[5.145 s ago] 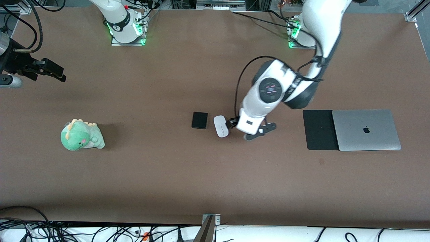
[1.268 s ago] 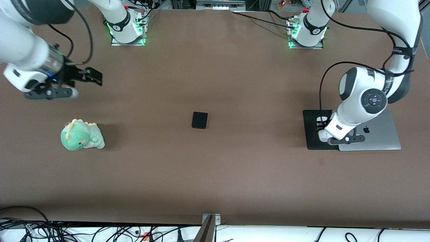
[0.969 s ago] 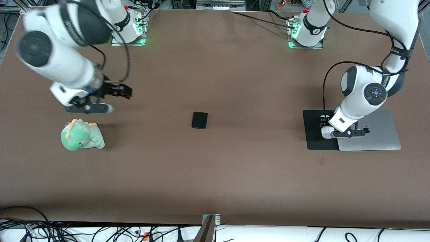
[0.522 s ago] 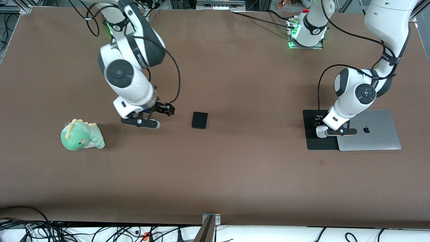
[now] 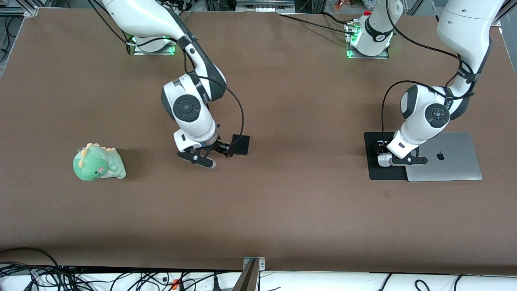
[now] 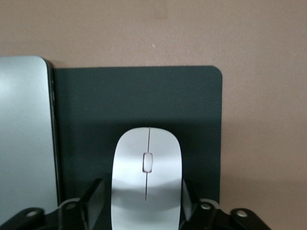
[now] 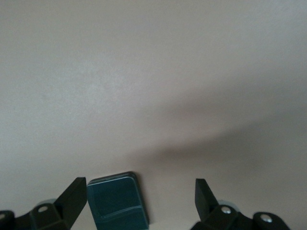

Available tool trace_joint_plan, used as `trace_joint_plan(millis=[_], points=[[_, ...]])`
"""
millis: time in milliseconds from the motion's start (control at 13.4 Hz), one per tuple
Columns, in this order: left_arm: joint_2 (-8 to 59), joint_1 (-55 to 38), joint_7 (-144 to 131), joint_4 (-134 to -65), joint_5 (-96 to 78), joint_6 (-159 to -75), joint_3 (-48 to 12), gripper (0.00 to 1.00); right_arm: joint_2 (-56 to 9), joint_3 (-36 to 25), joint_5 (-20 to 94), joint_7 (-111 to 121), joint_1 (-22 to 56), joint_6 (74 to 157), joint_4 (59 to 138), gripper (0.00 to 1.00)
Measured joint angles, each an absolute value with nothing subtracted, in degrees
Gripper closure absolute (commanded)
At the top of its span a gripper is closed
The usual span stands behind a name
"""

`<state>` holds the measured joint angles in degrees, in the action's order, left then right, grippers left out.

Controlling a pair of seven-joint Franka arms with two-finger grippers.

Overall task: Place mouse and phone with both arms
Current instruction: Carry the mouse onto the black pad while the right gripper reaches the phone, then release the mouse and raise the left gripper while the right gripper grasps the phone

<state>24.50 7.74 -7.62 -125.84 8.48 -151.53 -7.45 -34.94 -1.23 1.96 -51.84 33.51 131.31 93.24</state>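
The white mouse [image 6: 146, 182] sits between the fingers of my left gripper [image 6: 144, 203], which is opening to release it, low over the black mouse pad [image 6: 192, 105]. In the front view the left gripper [image 5: 381, 152] hides most of the mouse [image 5: 383, 160] above the mouse pad [image 5: 373, 165]. The black phone [image 5: 241, 143] lies flat on the table near its middle. My right gripper [image 5: 227, 148] is open and coming down above the phone. In the right wrist view the phone [image 7: 117, 203] lies between the open fingers of the right gripper [image 7: 139, 187], close to one finger [image 7: 72, 199].
A closed silver laptop [image 5: 448, 161] lies beside the mouse pad and overlaps its edge; it also shows in the left wrist view [image 6: 24, 134]. A green dinosaur plush [image 5: 98, 163] sits toward the right arm's end of the table.
My right arm has swung in from its end of the table, past the plush, down toward the phone. My left gripper has carried the mouse from beside the phone to the mouse pad.
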Motion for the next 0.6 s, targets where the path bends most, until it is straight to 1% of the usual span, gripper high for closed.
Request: trace_joint_plan(millis=[149, 298, 373, 596], points=[[23.79, 7.80, -7.62, -124.73, 8.55, -151.18, -7.43, 0.00, -36.28, -1.25, 1.92, -52.20, 35.06, 132.15, 93.15, 0.00], [21.36, 7.83, -7.42, -122.84, 8.65, -147.48, -7.45, 0.00, -37.32, -1.26, 0.67, -52.20, 36.76, 134.03, 93.12, 0.00], [19.55, 7.84, -7.37, -121.28, 8.66, -143.81, -7.48, 0.00, -37.82, -1.26, -0.31, -52.20, 37.54, 134.85, 93.10, 0.00], [13.46, 7.86, -6.99, -113.37, 8.67, -127.14, -7.58, 0.00, -39.66, -1.28, -1.66, -52.20, 39.26, 137.39, 93.09, 0.00]])
